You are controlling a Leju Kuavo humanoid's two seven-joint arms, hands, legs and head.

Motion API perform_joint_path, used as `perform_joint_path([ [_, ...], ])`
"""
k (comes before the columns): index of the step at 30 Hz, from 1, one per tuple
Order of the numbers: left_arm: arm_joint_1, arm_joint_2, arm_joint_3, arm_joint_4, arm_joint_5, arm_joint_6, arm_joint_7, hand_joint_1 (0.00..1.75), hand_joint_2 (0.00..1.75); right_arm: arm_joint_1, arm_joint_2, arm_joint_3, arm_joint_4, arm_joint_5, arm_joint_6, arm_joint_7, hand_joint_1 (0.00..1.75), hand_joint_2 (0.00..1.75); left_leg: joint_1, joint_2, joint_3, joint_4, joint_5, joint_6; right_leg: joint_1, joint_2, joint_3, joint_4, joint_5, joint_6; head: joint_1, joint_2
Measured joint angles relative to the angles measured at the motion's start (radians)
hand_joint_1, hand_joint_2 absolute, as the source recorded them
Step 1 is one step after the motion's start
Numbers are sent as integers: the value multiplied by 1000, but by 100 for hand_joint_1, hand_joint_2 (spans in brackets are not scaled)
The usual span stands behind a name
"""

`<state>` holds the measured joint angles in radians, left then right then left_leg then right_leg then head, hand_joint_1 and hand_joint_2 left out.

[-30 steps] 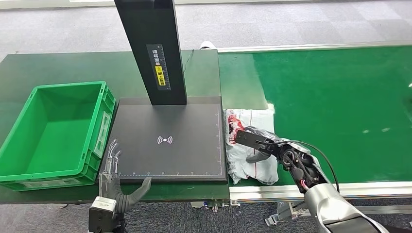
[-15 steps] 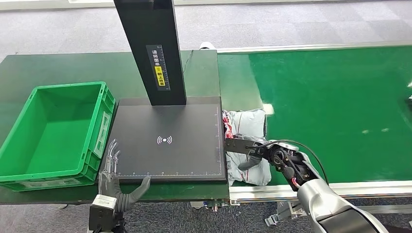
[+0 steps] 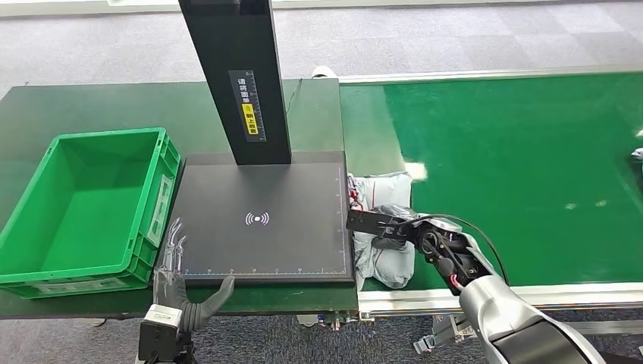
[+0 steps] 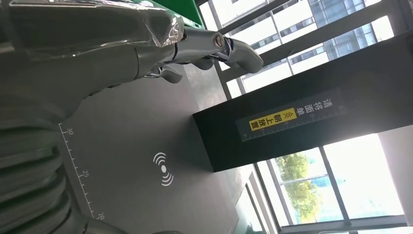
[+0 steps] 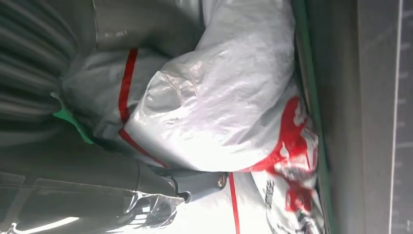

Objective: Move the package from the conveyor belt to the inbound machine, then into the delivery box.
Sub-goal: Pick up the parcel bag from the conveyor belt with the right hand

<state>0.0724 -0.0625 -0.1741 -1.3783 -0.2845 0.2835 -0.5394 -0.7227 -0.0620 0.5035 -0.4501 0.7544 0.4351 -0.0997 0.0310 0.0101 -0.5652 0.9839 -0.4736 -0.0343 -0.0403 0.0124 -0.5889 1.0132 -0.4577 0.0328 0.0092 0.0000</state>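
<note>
White package (image 3: 383,227) lengthwise along scanner edge (image 3: 343,227)

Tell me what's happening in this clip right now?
The robot's right hand grips a white-and-red plastic package at the near end of the green conveyor belt, right beside the black inbound machine. The package is bunched up in the hand and is not yet on the scanner plate. The left hand hovers open at the plate's front edge. The green delivery box holds nothing.

Left hand (image 3: 176,292) open, right hand (image 3: 394,227) clenched.
</note>
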Motion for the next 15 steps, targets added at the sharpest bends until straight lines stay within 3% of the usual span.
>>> perform_joint_path([
  [15,50,0,21,-40,-11,20,1,0,175,-8,12,28,-4,29,-174,78,175,175,0,-3,-2,0,0,0,0,-1,-1,0,0,0,0,0],
])
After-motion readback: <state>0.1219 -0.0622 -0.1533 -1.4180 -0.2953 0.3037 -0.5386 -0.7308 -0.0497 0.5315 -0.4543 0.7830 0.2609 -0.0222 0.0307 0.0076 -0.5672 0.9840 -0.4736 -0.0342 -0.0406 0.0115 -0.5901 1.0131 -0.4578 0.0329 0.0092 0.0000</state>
